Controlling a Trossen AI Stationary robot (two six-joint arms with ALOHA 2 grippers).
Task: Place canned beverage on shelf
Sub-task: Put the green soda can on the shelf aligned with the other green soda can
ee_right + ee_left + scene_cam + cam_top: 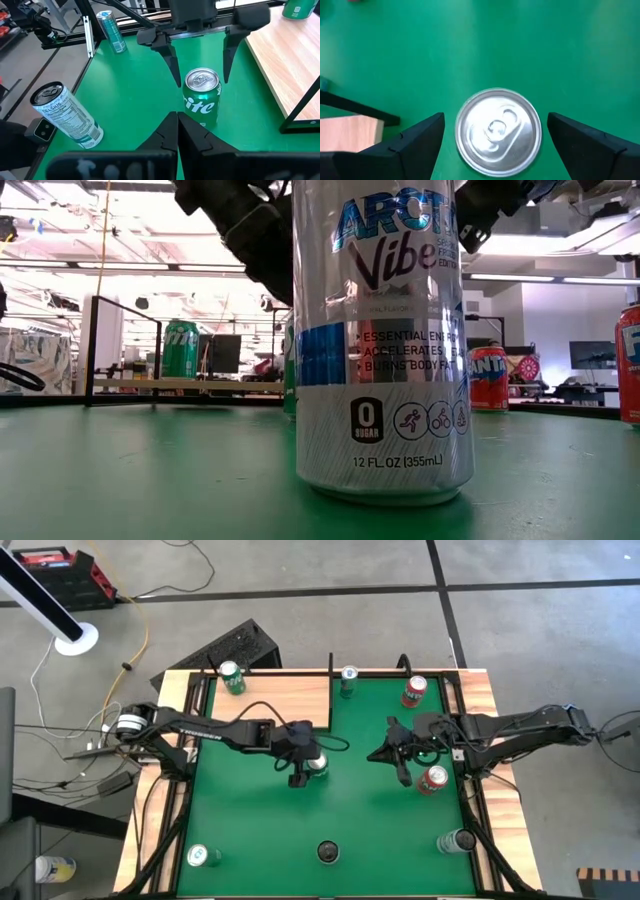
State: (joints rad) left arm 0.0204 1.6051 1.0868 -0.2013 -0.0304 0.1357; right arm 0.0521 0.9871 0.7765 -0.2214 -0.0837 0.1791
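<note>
A green Sprite can [202, 97] stands upright on the green mat [360, 810], near its middle. Its silver top shows in the left wrist view [499, 131]. My left gripper [200, 75] points down over the can, open, one finger on each side of the can's top, with a gap on both sides [496, 117]. In the high view it is at the mat's middle [312, 766]. My right gripper [374, 755] is shut and empty, right of the can and pointing at it [177, 117]. The pale wooden shelf [270, 700] lies at the far left with a green can [232, 677] standing on it.
Other cans stand on the mat: one at the far edge [348, 680], two red ones at the right [414, 690] [432, 780], one at the near right [455, 840], one at the near left [203, 856]. A silver can [385, 340] stands at the near edge.
</note>
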